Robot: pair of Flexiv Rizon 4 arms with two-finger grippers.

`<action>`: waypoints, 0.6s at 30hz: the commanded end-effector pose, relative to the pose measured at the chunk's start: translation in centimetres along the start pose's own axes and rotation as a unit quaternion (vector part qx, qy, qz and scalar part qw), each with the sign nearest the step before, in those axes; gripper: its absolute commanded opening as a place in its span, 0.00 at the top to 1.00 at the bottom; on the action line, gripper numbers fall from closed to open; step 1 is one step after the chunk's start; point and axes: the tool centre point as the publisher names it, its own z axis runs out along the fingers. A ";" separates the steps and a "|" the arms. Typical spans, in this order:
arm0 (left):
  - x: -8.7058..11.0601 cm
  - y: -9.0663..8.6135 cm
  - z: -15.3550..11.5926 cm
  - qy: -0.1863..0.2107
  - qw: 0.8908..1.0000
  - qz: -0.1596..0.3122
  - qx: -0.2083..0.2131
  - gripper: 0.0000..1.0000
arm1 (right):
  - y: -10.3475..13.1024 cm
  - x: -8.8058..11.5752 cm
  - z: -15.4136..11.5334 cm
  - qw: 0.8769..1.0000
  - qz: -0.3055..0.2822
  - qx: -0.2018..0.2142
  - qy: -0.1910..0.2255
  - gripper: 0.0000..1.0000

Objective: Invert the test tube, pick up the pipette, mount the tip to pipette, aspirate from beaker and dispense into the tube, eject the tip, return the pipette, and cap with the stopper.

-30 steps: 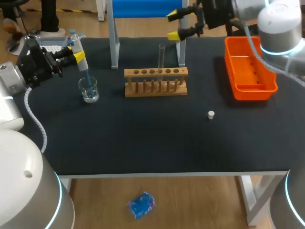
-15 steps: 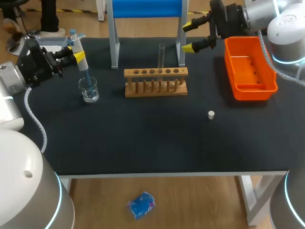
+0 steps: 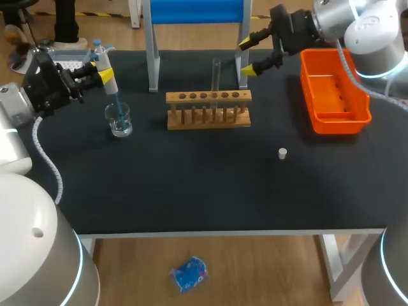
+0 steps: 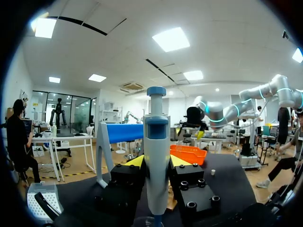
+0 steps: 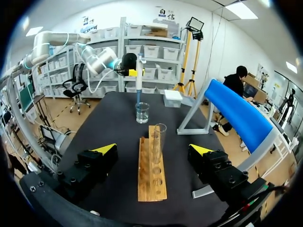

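Observation:
A clear test tube [image 3: 216,75] stands upright in the wooden rack [image 3: 208,108]. Just right of the tube, my right gripper [image 3: 250,56] is open and holds nothing. In the right wrist view the test tube [image 5: 158,139] rises from the rack [image 5: 152,165] ahead of the gripper [image 5: 153,149], in line with the gap between the fingers. My left gripper [image 3: 102,67] is shut on the white and blue pipette [image 3: 104,64], whose blue tip dips into the glass beaker [image 3: 119,120]. The pipette [image 4: 156,161] stands between the left wrist view's fingers. A small white stopper [image 3: 282,153] lies on the mat.
An orange bin [image 3: 335,92] sits at the back right, beside my right arm. A blue and grey stand [image 3: 153,51] rises behind the rack. A white tip box [image 3: 70,60] is at the back left, behind my left gripper. The table's front half is open black mat.
My right gripper has swung from over the stand's right leg, first to the right, then down and left to beside the test tube. The left arm, pipette and beaker are as before.

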 end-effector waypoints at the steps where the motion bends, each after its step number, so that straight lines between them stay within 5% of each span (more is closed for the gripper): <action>1: 0.1 -0.1 0.0 -0.001 1.000 0.000 0.000 1.00 | -0.4 -1.1 1.3 1.000 -0.002 0.007 0.026 0.00; 18: 0.1 -0.1 0.0 -0.001 1.000 0.000 0.000 1.00 | -1.0 -1.2 4.1 0.998 -0.004 0.021 0.053 0.00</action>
